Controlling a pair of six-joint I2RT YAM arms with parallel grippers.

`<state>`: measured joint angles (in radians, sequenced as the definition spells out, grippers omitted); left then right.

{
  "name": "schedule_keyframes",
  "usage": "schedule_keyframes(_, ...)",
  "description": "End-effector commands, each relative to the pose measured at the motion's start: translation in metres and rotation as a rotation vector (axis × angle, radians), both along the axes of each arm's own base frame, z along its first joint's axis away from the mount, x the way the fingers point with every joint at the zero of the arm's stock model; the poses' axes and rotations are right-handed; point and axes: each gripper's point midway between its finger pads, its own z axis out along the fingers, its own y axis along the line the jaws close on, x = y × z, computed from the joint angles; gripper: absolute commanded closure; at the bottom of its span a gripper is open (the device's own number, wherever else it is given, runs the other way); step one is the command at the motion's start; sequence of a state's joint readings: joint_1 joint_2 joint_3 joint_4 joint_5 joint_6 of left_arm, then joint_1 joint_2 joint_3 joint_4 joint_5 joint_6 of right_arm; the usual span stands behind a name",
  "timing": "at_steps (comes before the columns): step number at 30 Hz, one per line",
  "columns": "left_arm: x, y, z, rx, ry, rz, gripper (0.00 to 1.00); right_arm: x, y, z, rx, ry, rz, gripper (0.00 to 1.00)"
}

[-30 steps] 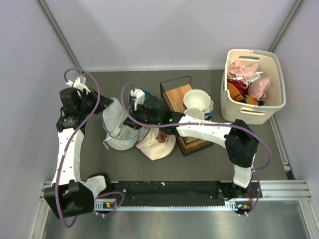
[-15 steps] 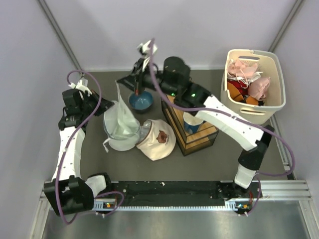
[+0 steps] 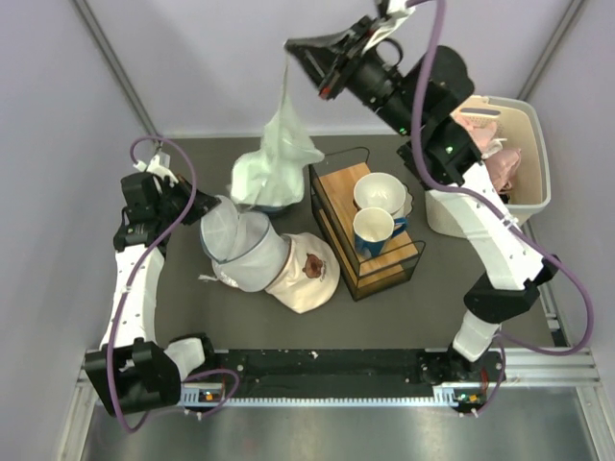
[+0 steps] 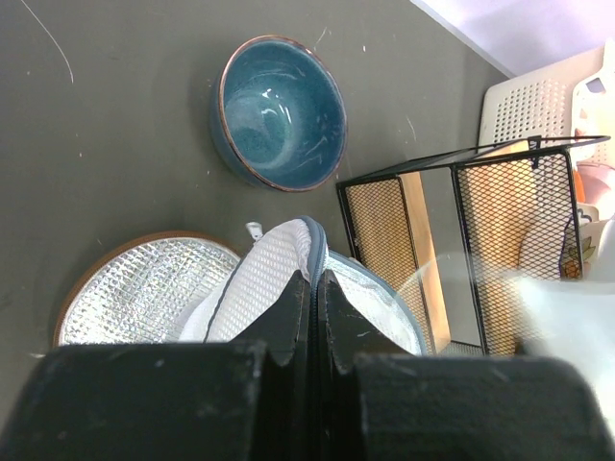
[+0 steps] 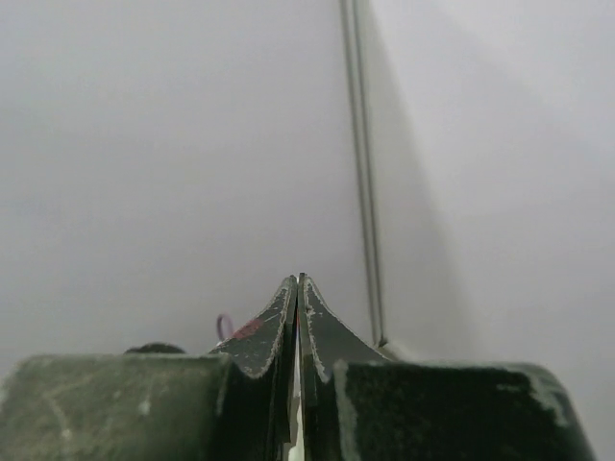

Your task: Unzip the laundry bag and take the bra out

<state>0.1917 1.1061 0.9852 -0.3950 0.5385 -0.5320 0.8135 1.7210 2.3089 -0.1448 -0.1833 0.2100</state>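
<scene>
The laundry bag (image 3: 245, 254), a white mesh drum, lies tipped on the dark table with its mouth open. My left gripper (image 3: 200, 204) is shut on its zip rim; in the left wrist view the gripper (image 4: 314, 279) pinches the grey zip edge of the mesh (image 4: 255, 288), beside the round flap (image 4: 135, 288). My right gripper (image 3: 300, 50) is raised high at the back. It is shut on a thin strap from which the bra (image 3: 274, 158) hangs clear of the bag, looking pale whitish. In the right wrist view the gripper (image 5: 298, 280) points at the wall.
A cream cloth with a brown mark (image 3: 307, 274) lies against the bag. A wire rack (image 3: 370, 254) holds a white cup (image 3: 377, 190) and a blue mug (image 3: 373, 230). A blue bowl (image 4: 279, 113) sits behind the bag. A beige basket (image 3: 533, 178) stands back right.
My right gripper has risen from the bag's mouth to high at the back, drawing the bra out by its strap. The bag has tipped toward the cream cloth. My left gripper kept its hold.
</scene>
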Motion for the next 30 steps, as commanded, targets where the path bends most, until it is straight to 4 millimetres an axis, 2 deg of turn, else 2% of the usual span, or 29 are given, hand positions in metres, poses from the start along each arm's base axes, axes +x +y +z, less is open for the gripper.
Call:
schedule_keyframes(1, 0.000, -0.003, 0.013, 0.007, -0.059, -0.022, 1.00, 0.012, -0.046, 0.046, 0.092, -0.083, -0.118, 1.00)
schedule_keyframes(4, -0.001, -0.003, 0.012, 0.008, -0.062, -0.022, 1.00, 0.022, -0.070, 0.059, 0.133, -0.096, -0.184, 1.00)
schedule_keyframes(7, -0.001, -0.003, 0.013, 0.005, -0.061, -0.024, 1.00, 0.040, -0.102, 0.069, 0.171, -0.102, -0.270, 1.00)
schedule_keyframes(8, -0.002, -0.003, 0.014, 0.004, -0.064, -0.024, 1.00, 0.050, -0.118, 0.071, 0.180, -0.103, -0.316, 1.00)
schedule_keyframes(10, -0.002, -0.003, 0.013, 0.004, -0.062, -0.024, 1.00, 0.057, -0.139, 0.076, 0.208, -0.092, -0.362, 1.00)
schedule_keyframes(12, -0.002, -0.004, 0.015, 0.005, -0.067, -0.025, 1.00, 0.074, -0.168, 0.075, 0.233, -0.072, -0.425, 1.00)
schedule_keyframes(14, -0.003, -0.004, 0.016, 0.005, -0.071, -0.023, 1.00, 0.084, -0.188, 0.075, 0.251, -0.058, -0.461, 1.00)
schedule_keyframes(15, -0.002, -0.003, 0.016, 0.006, -0.071, -0.024, 1.00, 0.094, -0.205, 0.073, 0.262, -0.045, -0.497, 1.00)
schedule_keyframes(17, -0.002, -0.004, 0.016, 0.005, -0.070, -0.025, 1.00, 0.102, -0.222, 0.071, 0.271, -0.033, -0.533, 1.00)
schedule_keyframes(18, -0.002, -0.004, 0.017, 0.005, -0.071, -0.026, 1.00, 0.112, -0.240, 0.066, 0.277, -0.016, -0.568, 1.00)
schedule_keyframes(21, -0.001, -0.003, 0.016, 0.006, -0.067, -0.024, 1.00, 0.131, -0.267, 0.054, 0.299, 0.035, -0.607, 1.00)
schedule_keyframes(22, -0.001, -0.003, 0.015, 0.006, -0.066, -0.024, 1.00, 0.138, -0.289, 0.050, 0.305, 0.044, -0.647, 1.00)
schedule_keyframes(24, 0.000, -0.003, 0.015, 0.004, -0.064, -0.024, 1.00, 0.151, -0.304, 0.038, 0.314, 0.087, -0.658, 1.00)
schedule_keyframes(25, 0.000, -0.003, 0.015, 0.004, -0.063, -0.022, 1.00, 0.158, -0.322, 0.033, 0.315, 0.096, -0.696, 1.00)
schedule_keyframes(26, 0.001, -0.002, 0.014, 0.004, -0.058, -0.020, 1.00, 0.161, -0.323, 0.029, 0.312, 0.108, -0.697, 1.00)
schedule_keyframes(27, 0.001, -0.002, 0.014, 0.003, -0.056, -0.018, 1.00, 0.170, -0.341, 0.019, 0.308, 0.128, -0.734, 1.00)
schedule_keyframes(28, 0.002, -0.002, 0.015, 0.004, -0.059, -0.019, 1.00, 0.173, -0.349, 0.014, 0.308, 0.140, -0.754, 1.00)
schedule_keyframes(29, 0.002, -0.002, 0.014, 0.002, -0.055, -0.018, 1.00, 0.177, -0.366, 0.008, 0.307, 0.149, -0.797, 1.00)
schedule_keyframes(30, 0.003, -0.002, 0.015, 0.001, -0.056, -0.017, 1.00, 0.184, -0.375, -0.006, 0.303, 0.178, -0.824, 1.00)
